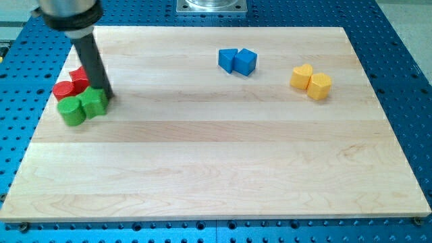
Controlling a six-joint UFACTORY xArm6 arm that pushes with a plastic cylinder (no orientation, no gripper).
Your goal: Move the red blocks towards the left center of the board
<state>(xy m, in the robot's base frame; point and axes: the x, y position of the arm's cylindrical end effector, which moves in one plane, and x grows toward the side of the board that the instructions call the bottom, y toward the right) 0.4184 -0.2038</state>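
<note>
Two red blocks lie at the view's left edge of the wooden board (pixel 216 148): a red cylinder (pixel 63 90) and a second red block (pixel 79 77), partly hidden behind the rod. Right below them sit a green cylinder (pixel 70 111) and a green star-like block (pixel 93 102), touching the reds. My tip (pixel 104 94) is at the right side of this cluster, touching the green star block's upper right edge, just right of the second red block.
Two blue blocks (pixel 237 61) sit together at the view's top centre. Two yellow blocks (pixel 311 82) sit together at the top right. A blue perforated table (pixel 405 81) surrounds the board.
</note>
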